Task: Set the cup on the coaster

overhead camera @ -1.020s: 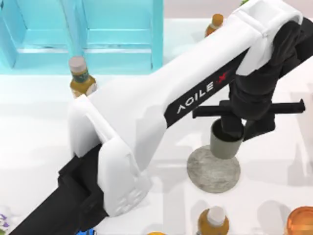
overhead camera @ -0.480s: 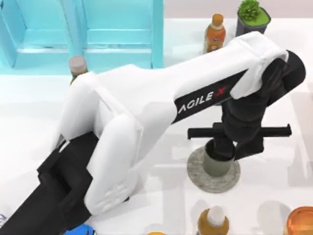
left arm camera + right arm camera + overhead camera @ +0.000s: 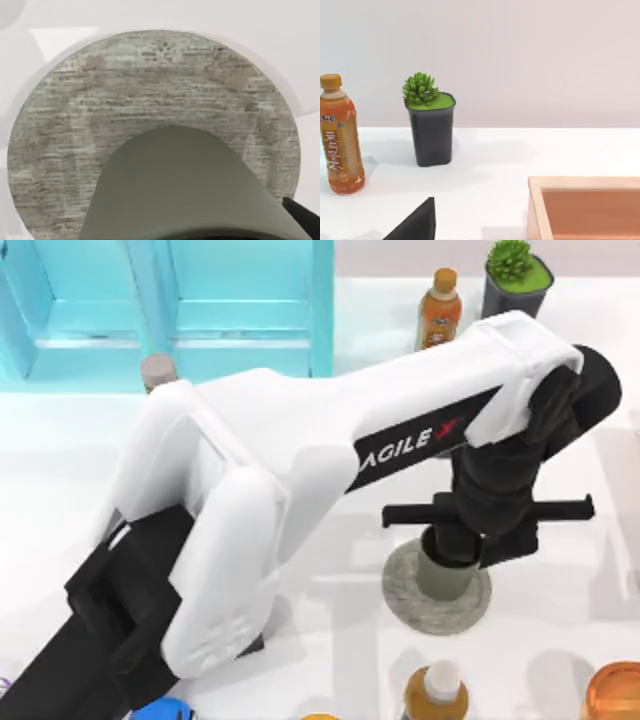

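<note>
Lowered a touch further since a moment ago, the left end effector [image 3: 455, 545] is gripping the grey-olive cup [image 3: 441, 575] by its rim, centring it on the stone coaster [image 3: 405, 598] for release.

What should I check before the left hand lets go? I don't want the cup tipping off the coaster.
1. Small grey-olive cylindrical cup over the flat round mottled grey stone coaster: ok.
2. Cup inside the coaster's edge, stone showing around it in the left wrist view: ok.
3. Cup upright: ok.
4. Cup base touching the coaster: cannot tell.
5. Left hand directly above the cup: ok; grip state: cannot tell.
6. Nearby yellow-orange bottle with a white cap apart from the coaster: ok.
</note>
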You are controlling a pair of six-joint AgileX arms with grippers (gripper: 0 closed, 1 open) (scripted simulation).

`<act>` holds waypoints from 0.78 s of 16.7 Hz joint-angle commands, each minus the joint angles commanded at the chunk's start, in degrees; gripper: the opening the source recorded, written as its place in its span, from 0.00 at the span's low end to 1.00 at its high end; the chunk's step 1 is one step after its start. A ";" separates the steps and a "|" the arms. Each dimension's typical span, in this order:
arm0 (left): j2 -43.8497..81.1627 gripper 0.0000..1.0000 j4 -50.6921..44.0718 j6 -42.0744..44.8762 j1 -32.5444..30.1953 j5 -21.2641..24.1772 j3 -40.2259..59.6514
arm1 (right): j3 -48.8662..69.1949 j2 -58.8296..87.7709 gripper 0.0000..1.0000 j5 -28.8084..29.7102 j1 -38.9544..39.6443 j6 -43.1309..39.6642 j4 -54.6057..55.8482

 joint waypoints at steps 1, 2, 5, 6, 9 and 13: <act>0.00 0.15 0.00 0.00 0.00 0.00 0.00 | 0.00 0.00 1.00 0.00 0.00 0.00 0.00; 0.00 0.23 0.00 0.00 0.00 0.00 0.00 | 0.00 0.00 1.00 0.00 0.00 0.00 0.00; 0.00 0.45 0.00 0.00 0.00 0.00 0.00 | 0.00 0.00 1.00 0.00 0.00 0.00 0.00; 0.00 0.53 0.00 0.00 0.00 0.00 0.00 | 0.00 0.00 1.00 0.00 0.00 0.00 0.00; 0.00 0.75 0.00 0.00 0.00 0.00 0.00 | 0.00 0.00 1.00 0.00 0.00 0.00 0.00; 0.00 1.00 0.00 0.00 0.00 0.00 0.00 | 0.00 0.00 1.00 0.00 0.00 0.00 0.00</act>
